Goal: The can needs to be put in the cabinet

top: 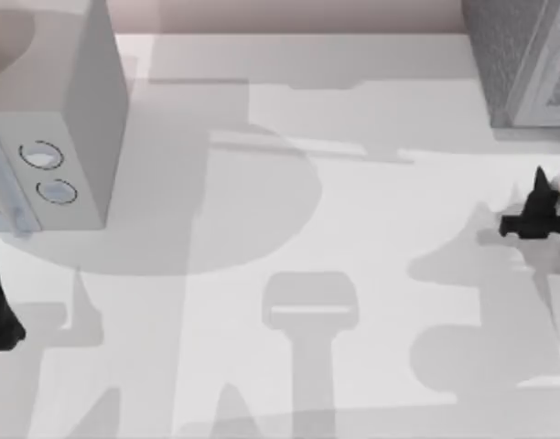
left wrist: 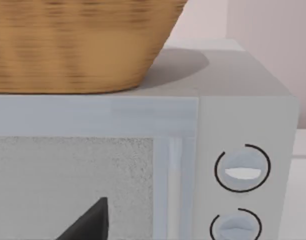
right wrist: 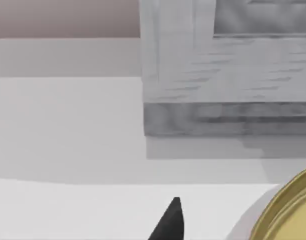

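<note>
A woven basket (left wrist: 78,45) is seen resting on the white box with two dials (top: 56,137) at the bench's (top: 353,229) left. The cabinet (top: 518,55) stands far right. Just below it, the right pincer (top: 536,219) hangs beside the can (right wrist: 293,210); its grip cannot be told.

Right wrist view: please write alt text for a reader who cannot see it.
The grey cabinet stands on the white table, its lower front facing the camera. Nearer, a dark finger tip of the right gripper and the can with its gold top appear.
</note>
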